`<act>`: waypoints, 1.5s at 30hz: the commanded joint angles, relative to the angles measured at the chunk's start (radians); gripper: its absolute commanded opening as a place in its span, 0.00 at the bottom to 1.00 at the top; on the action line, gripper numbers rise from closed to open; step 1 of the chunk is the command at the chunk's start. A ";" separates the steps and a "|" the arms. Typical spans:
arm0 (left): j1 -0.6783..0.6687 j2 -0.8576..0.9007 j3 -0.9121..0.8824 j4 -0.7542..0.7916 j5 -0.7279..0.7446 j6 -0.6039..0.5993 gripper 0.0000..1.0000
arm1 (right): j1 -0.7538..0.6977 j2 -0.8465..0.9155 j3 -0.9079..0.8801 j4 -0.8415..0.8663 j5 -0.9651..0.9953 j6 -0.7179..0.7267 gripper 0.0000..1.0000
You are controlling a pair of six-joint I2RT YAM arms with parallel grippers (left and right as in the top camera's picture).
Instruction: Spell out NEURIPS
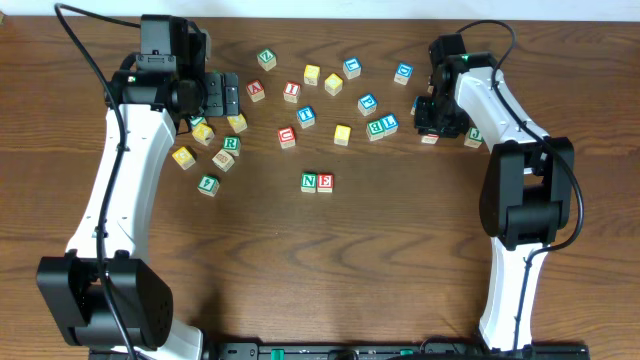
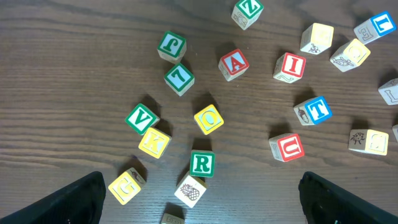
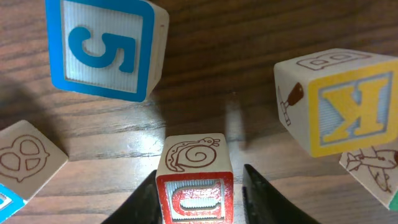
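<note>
NE pair [image 1: 317, 182] touching mid-table — R fingers [image 3: 261, 202] flank red cube [image 3: 194, 186].

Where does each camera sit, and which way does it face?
Overhead: fixed above the table, facing down at a slant on scattered cubes; left arm and right arm show.
Left wrist: on the left arm, facing down on the green R cube; its dark fingers show.
Right wrist: low over the table, facing a red-framed cube between its fingers.
Shared: overhead and left wrist both show the red A cube.
</note>
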 commanded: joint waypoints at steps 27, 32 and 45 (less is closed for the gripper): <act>0.002 -0.023 0.023 -0.006 -0.009 -0.009 0.98 | 0.128 0.002 -0.003 -0.132 -0.172 -0.591 0.44; 0.002 -0.023 0.023 -0.006 -0.009 -0.009 0.98 | 0.177 0.002 -0.003 -0.150 -0.108 -0.665 0.45; 0.002 -0.023 0.023 -0.006 -0.009 -0.009 0.98 | 0.150 -0.095 0.015 -0.089 -0.027 -0.410 0.53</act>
